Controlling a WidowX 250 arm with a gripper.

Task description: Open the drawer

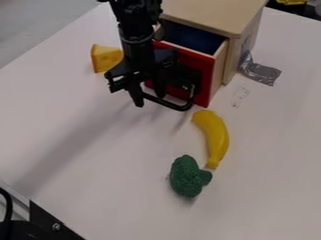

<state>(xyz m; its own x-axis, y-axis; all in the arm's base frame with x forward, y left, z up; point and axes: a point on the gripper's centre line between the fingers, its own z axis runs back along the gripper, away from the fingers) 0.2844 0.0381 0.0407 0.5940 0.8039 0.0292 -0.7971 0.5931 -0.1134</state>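
The black gripper (149, 97) hangs at the left end of the drawer's handle, in front of the red drawer front. Its two fingers stand apart, one on the outer side of the handle and the other close to the handle's inner side; whether either touches it I cannot tell. The black handle (177, 106) curves out from the drawer front. The drawer (205, 78) is partly open, its dark blue inside showing between the red front and the wooden cabinet (216, 15). Part of the front is hidden behind the gripper.
A yellow cheese wedge (106, 58) lies left of the gripper. In front of the drawer lie a yellow banana (214, 136) and a green broccoli piece (187, 176). Silver tape (261, 72) sticks to the white table (276, 154) at the cabinet's right side.
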